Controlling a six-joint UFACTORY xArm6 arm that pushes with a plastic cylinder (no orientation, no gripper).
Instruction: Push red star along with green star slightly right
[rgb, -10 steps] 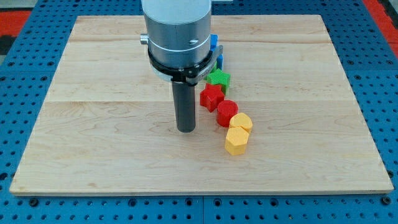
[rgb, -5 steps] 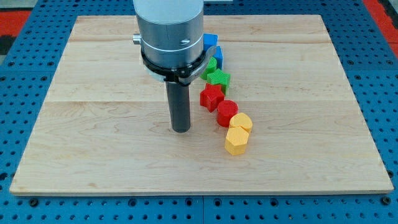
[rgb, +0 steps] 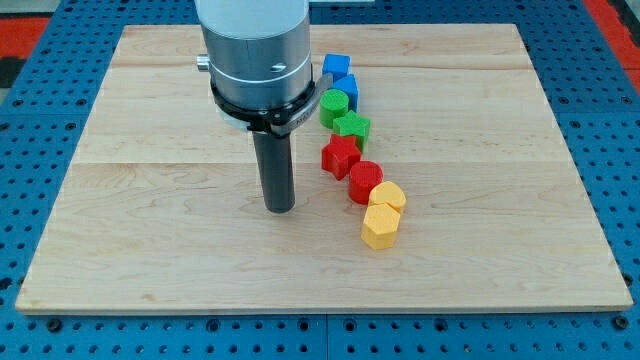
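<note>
Tool first: my tip (rgb: 280, 207) rests bare on the desk (rgb: 150, 230), holding nothing, apart from the blocks. Rightward, red star (rgb: 340, 156) touches green star (rgb: 351, 127) just above it.

Bright, even light from overhead fills the view; the pale wooden counter (rgb: 480, 220) shows no glare. Shadows are short and soft, hugging the bases of the blocks. Focus is sharp from edge to edge, with no motion blur and no visible edge distortion.
</note>
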